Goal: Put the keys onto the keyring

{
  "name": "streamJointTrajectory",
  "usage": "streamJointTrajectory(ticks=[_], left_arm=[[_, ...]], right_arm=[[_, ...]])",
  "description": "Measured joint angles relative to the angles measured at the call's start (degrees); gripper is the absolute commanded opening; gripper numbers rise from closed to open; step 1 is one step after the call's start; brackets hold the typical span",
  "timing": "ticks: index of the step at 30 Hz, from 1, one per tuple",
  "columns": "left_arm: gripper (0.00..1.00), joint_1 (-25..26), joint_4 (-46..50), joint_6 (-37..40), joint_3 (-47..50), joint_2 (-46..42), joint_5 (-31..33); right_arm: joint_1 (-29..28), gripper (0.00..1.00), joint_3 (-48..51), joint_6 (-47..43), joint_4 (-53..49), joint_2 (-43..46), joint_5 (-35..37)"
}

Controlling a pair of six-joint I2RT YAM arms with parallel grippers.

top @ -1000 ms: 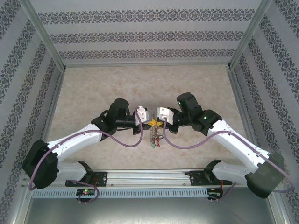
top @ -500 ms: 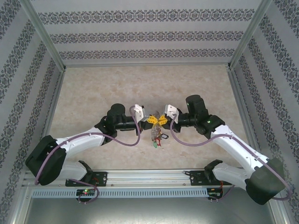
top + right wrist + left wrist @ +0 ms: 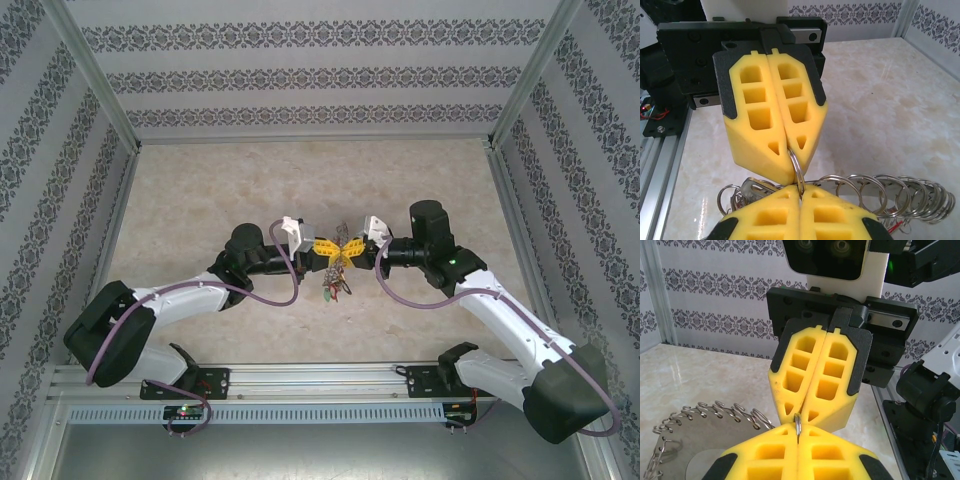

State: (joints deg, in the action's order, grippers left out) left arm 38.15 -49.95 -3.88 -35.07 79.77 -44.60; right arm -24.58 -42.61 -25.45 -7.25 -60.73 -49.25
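**Grippers clamp one split ring [image 3: 797, 422] from both sides**

Left gripper [image 3: 333, 251] and right gripper [image 3: 351, 250] meet tip to tip. Each has its yellow fingers [image 3: 771, 112] pressed together, clenched on the same small split ring. The keyring [image 3: 336, 280] hangs just below the split ring, its rim fringed with small metal loops. Keys [image 3: 330, 293] with red and green tags dangle at its lower end, farthest from the split ring.

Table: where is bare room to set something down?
Free: far table up to the back wall, and strips outside left arm and right arm. Crowded: the middle, where left gripper and right gripper pinch a ring by the keyring.
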Motion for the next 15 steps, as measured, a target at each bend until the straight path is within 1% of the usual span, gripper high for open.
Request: streamJointTrajectory(ticks=[2, 3, 4, 5, 7, 10, 15], left_arm=[[0.01, 0.04, 1.79, 1.33, 0.02, -0.79, 0.04], [0.07, 0.09, 3.3, 2.47, 0.02, -1.55, 0.04], [0.1, 0.15, 5.42, 3.93, -0.09, -2.58, 0.02], [0.1, 0.2, 7.69, 5.35, -0.46, -3.41, -0.02], [0.13, 0.44, 16.11, 9.88, -3.04, -5.16, -0.07], [0.17, 0.48, 28.15, 16.31, -9.4, -5.6, -0.26], [0.18, 0.5, 40.87, 23.65, -15.34, -5.49, -0.24]], right_arm=[[-0.04, 0.0, -0.35, -0.46, -0.96, -0.02, 0.07], [-0.07, 0.0, -0.7, -0.9, -1.81, -0.02, 0.07], [-0.37, 0.0, -1.05, -1.53, -2.64, -0.02, 0.11], [-0.76, 0.0, -1.51, -2.01, -3.63, -0.02, 0.33], [-1.57, 0.0, -2.82, -3.56, -6.21, -0.07, 1.7], [-3.02, 0.0, -5.11, -6.03, -10.23, -0.2, 5.22], [-6.14, 0.0, -7.82, -8.61, -15.13, -0.57, 11.08]])
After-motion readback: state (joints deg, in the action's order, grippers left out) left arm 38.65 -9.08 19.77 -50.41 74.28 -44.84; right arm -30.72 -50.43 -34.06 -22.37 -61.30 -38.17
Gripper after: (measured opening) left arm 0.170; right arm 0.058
